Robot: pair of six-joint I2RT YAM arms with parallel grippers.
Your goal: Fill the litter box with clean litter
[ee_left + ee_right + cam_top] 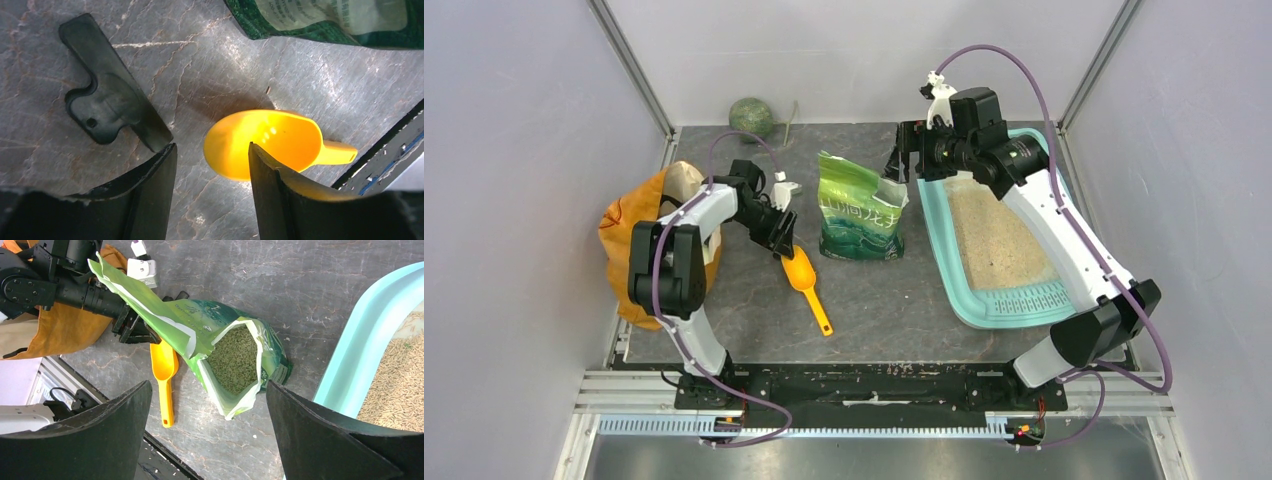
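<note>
Now: left gripper hovering over orange scoop bowl, jaws parted, grasping nothing. Right gripper hanging spread wide above green pouch mouth, empty. Litter box lying at right of table, just beside pouch, beige litter sitting inside.

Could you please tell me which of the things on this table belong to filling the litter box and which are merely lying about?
For the job:
- litter box, with clean litter already in it
- open green pouch
- probably the orange scoop, under the left gripper

Lying about:
- orange sack
- green ball
</note>
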